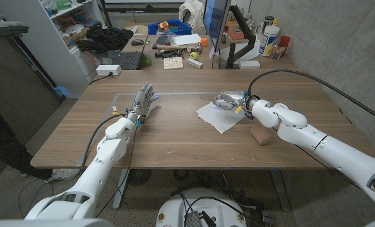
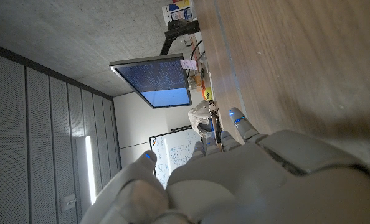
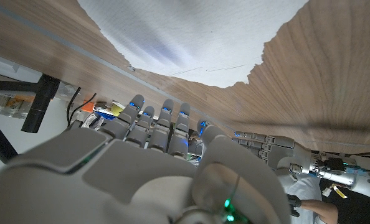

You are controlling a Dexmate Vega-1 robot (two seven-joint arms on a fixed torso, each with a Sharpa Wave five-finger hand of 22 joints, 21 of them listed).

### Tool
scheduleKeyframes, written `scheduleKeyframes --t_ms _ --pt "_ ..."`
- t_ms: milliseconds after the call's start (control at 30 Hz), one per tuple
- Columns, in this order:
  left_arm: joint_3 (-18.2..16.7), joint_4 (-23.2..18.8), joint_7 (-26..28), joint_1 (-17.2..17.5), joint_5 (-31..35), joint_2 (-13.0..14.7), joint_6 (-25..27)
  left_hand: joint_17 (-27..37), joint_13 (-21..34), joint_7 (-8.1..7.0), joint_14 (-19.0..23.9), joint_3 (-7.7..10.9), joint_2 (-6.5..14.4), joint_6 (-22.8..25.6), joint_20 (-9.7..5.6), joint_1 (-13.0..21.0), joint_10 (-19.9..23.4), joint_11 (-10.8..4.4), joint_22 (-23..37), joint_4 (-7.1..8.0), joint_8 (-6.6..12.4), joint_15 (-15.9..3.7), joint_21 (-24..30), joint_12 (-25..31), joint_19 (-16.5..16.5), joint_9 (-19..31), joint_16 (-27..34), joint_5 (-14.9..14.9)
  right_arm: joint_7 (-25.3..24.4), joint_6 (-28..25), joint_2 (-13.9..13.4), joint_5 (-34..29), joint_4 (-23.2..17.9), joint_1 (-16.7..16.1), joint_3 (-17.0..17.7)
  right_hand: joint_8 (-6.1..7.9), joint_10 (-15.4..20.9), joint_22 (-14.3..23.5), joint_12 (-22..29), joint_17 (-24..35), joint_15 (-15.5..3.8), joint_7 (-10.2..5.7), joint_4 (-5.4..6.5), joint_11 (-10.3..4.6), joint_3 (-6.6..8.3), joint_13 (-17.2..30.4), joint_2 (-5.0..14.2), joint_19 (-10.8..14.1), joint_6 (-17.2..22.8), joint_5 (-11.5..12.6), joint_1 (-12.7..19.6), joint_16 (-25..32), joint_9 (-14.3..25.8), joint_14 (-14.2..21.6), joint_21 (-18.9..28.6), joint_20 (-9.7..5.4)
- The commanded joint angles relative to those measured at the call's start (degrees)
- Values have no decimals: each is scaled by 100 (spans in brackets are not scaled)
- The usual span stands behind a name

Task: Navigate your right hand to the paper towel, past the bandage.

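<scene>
- The right robot hand (image 1: 228,100) hovers over the far edge of the paper towel (image 1: 220,115), fingers (image 3: 166,118) extended close together and holding nothing.
- The white paper towel lies flat on the worktop (image 1: 175,135), directly beneath and just in front of that robot hand.
- The tan bandage (image 1: 261,136) lies to the right of that hand, beside the right forearm, apart from the towel.
- The left robot hand (image 1: 142,102) stands well apart from the towel, fingers spread, empty.

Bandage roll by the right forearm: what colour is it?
Tan, a light brown roll; the bandage shows best in the head view.
</scene>
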Motion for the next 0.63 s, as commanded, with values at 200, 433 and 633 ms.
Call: scheduleKeyframes --t_ms 200,433,633 --pt "-61 85 -56 -39 -11 16 -39 16 14 -27 -1231 -33 559 -416 -163 31 -621 40 23 -13 -3 -94 -10 16 -1260 25 -2 39 -21 33 96 -85 137 135 -115 -43 -15 21 -32 30 -292 -7 -15 -7 46 17 9 39 -22 -33 69 -9 16 -9 -19 -304" --pt "-121 7 -28 16 -21 68 21 16 14 -26 -1231 -35 560 -419 -169 31 -619 39 23 -12 -4 -97 -14 17 -1252 25 -3 40 -16 90 179 -91 261 226 -185 -46 -30 21 -40 28 -291 6 -20 -8 49 17 6 39 -32 -32 85 -10 16 -12 -22 -302" --pt "-163 43 -50 6 -30 84 -2 16 14 -19 -1228 -38 560 -419 -168 31 -619 35 23 -12 -3 -96 -17 18 -1249 25 -2 41 -14 166 271 -94 432 337 -271 -46 -34 21 -42 27 -291 3 -23 -10 51 17 4 41 -34 -32 98 -10 16 -14 -23 -310"
